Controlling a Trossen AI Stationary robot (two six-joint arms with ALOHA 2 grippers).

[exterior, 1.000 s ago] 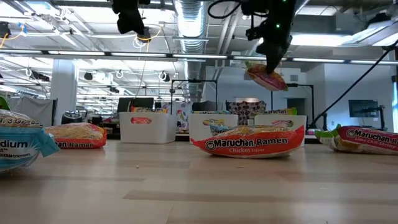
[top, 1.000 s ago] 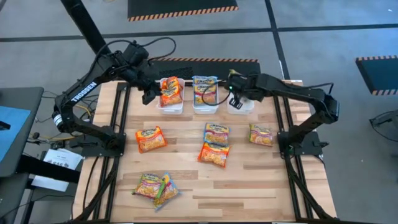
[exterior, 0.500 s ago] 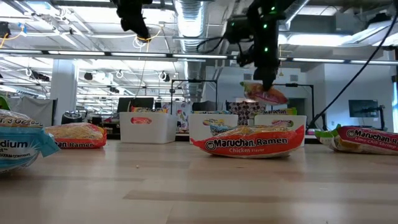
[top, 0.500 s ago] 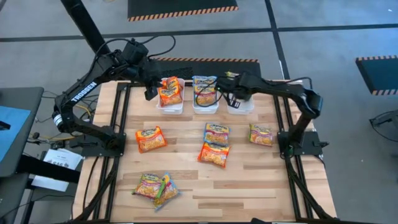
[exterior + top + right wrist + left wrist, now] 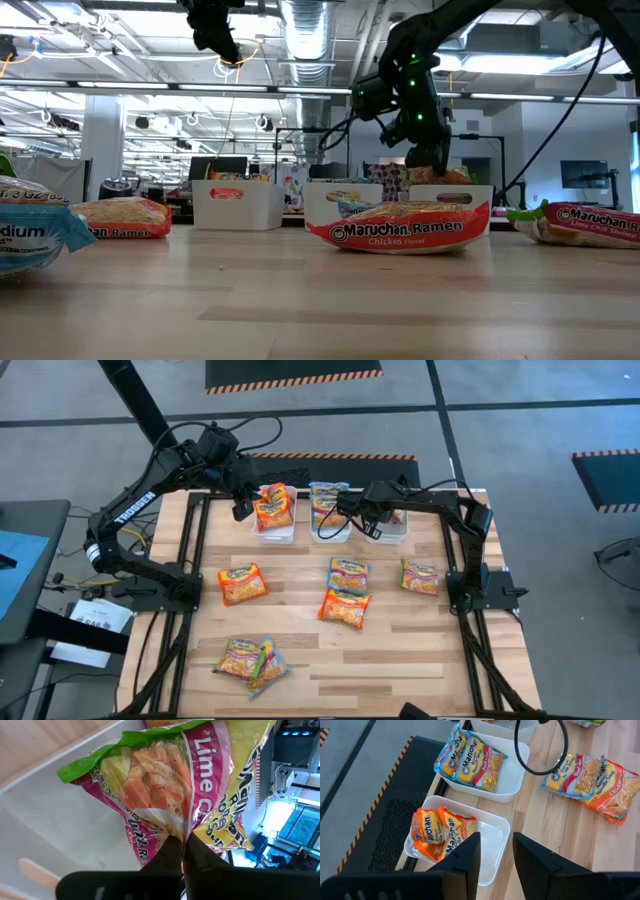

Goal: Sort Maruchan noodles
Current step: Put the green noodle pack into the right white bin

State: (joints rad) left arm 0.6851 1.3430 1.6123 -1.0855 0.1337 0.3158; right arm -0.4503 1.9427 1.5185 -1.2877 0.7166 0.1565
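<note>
Now lowering a green-pink lime packet (image 5: 170, 790), pinched shut in the right gripper (image 5: 182, 851), into the right-hand white bin (image 5: 388, 530); best released low, flat, fully inside its walls; left gripper (image 5: 496, 855) parted, empty, hovering above the bin of orange packets (image 5: 440, 832).

overhead, table-level, two close wrist views
</note>
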